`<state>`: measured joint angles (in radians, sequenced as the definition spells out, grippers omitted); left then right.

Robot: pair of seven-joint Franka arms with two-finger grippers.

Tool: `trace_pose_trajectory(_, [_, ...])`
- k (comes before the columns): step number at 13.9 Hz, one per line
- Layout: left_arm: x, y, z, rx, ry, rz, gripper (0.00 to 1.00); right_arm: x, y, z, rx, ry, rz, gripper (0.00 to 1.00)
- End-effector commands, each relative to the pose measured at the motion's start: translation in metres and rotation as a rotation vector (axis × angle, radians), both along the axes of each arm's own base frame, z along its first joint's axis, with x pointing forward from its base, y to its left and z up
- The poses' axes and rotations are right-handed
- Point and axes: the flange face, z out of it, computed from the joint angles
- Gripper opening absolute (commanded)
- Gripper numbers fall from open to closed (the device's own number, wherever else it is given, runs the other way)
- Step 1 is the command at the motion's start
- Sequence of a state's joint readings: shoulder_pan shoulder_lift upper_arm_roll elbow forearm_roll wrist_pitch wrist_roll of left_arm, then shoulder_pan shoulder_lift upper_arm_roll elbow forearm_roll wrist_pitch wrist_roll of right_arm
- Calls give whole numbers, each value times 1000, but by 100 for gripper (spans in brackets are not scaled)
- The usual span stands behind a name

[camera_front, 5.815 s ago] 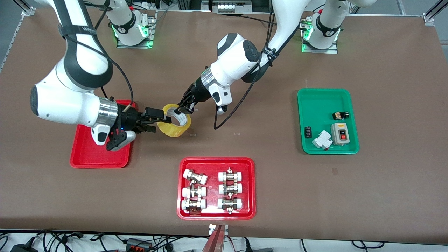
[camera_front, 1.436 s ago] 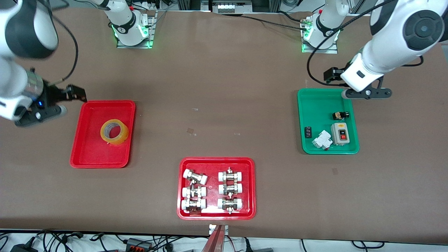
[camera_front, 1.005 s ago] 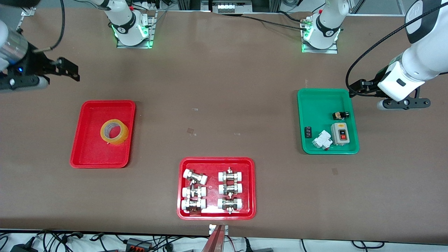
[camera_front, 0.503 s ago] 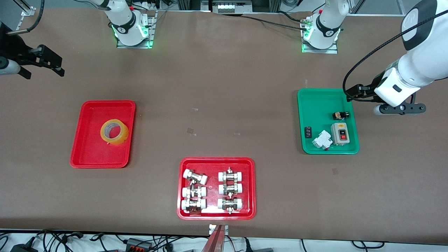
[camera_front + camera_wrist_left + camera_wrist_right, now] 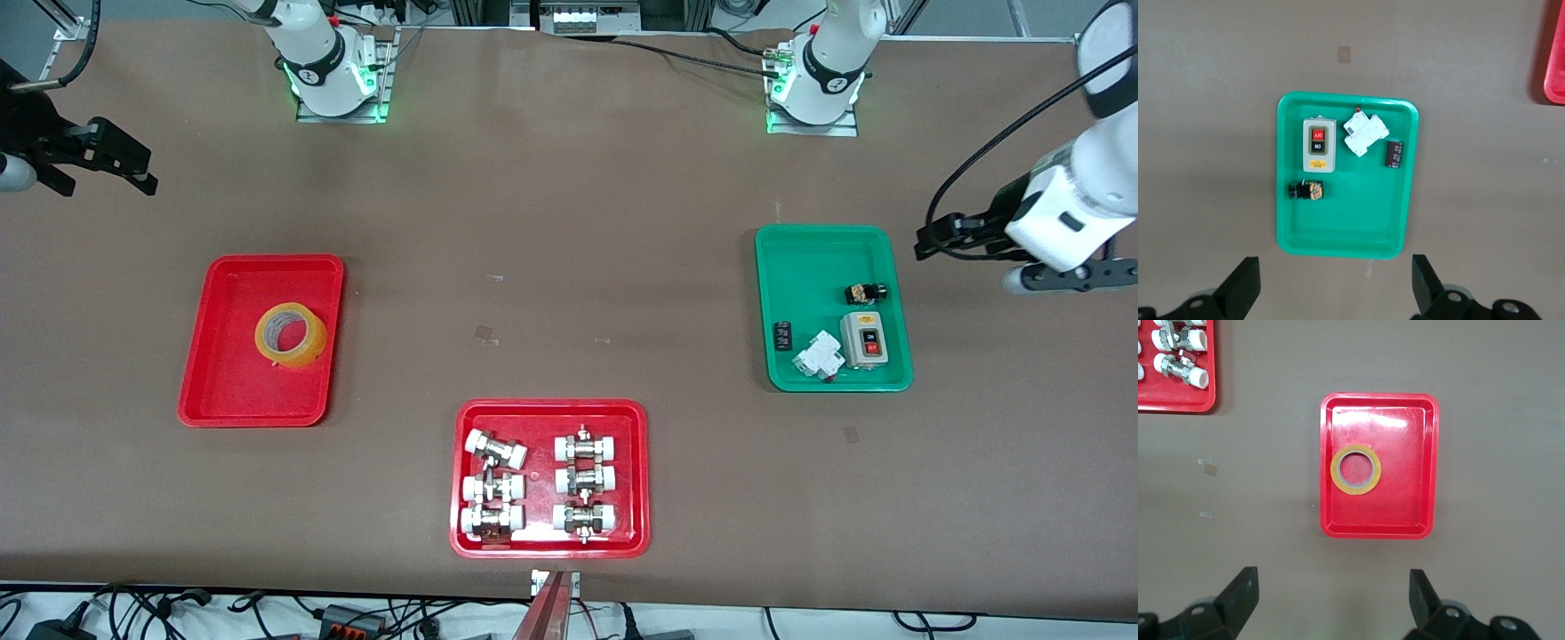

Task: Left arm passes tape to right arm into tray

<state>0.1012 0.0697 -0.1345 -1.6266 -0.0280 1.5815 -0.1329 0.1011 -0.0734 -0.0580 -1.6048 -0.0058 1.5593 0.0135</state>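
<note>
The yellow tape [image 5: 290, 334] lies flat on the floor of the plain red tray [image 5: 222, 391]. It also shows in the right wrist view [image 5: 1355, 469], inside the tray [image 5: 1431, 473]. My right gripper [image 5: 133, 164] is open and empty, up over the bare table at the right arm's end, apart from the tray. In its wrist view, the right gripper [image 5: 1331, 597] has its jaws spread wide. My left gripper [image 5: 933, 242] is open and empty over the table beside the green tray [image 5: 800, 267]. The left gripper [image 5: 1335, 287] shows wide-spread jaws there too.
The green tray [image 5: 1345, 233] holds a switch box [image 5: 862, 339], a white breaker [image 5: 818, 356] and small parts. A red tray [image 5: 636, 480] of white-capped fittings sits near the front edge; it also shows in the right wrist view [image 5: 1178, 403].
Both arms have drawn back toward their own ends of the table. The right gripper has moved away from the red tray, and the left one past the green tray. The tape now lies in the plain red tray.
</note>
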Motion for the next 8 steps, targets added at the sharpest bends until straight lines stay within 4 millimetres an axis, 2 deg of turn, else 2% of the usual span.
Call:
trace_pose_trajectory(1, [-12,10,18,12,-17,8,100,-4,4,1,-9,-6,-5,100])
trace_pose_trajectory(5, [-18,7,16,14,10,-10,100,-4,5,-1,-7,-3,-5,100])
trace_pose_trajectory(7, [-19,1,23,4,-1,-99,100,-3,3,-1,-7,-3,-8,100])
trace_pose_trajectory(8, [-19,6,22,0,0,-101,100,-3,2,1,-6,-8,-7,100])
